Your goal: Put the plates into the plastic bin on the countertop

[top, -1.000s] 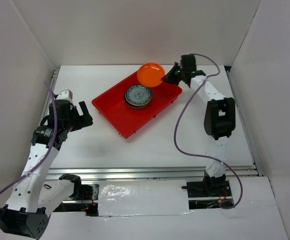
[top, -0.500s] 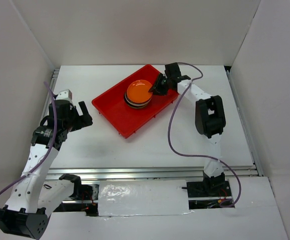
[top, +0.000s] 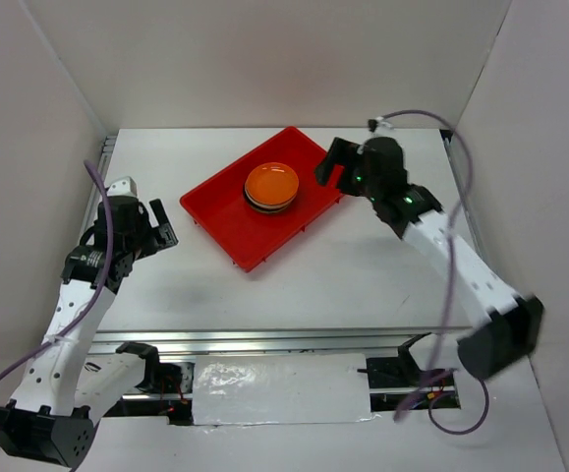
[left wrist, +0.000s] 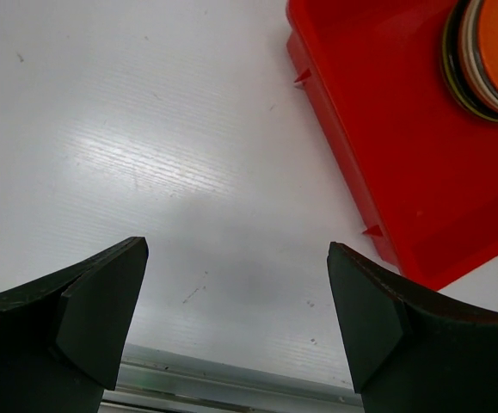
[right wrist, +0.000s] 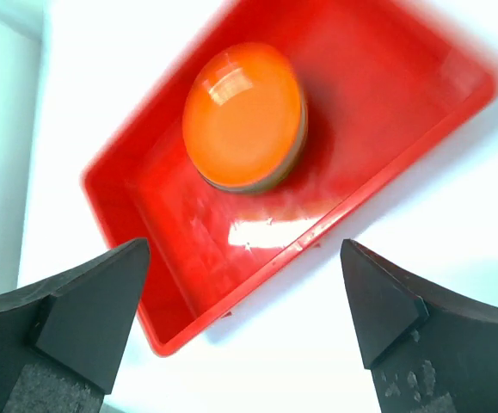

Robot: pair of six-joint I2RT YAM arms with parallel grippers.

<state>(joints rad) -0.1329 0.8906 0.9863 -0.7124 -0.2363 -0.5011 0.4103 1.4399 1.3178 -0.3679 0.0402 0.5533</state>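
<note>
At the left of the white worktop (top: 363, 280), the left pincer (top: 149, 228) hung above the bare surface, well apart from the bin. Its jaws stood wide apart with nothing between them. In the left wrist view the left pincer (left wrist: 236, 258) framed only bare worktop (left wrist: 145, 129), with a corner of the red bin (left wrist: 386, 138) showing to the upper right.

The red bin (top: 233, 224) lay near the middle of the worktop, towards the far wall, turned at an angle to the worktop's edges. Inside it, in the half nearer the far wall, sat a stack of plates (top: 269, 202). An orange plate (top: 271, 182) lay flat on top. The darker rims of the plates under it showed at the stack's near edge. How many plates lay beneath could not be counted.

Just to the right of the bin, the right pincer (top: 335, 163) hovered close by the bin's right corner. Its jaws were spread wide and held nothing. In the right wrist view the right pincer (right wrist: 244, 249) looked down on the bin (right wrist: 257, 232), with the orange plate (right wrist: 244, 116) clear of both fingers.
</note>
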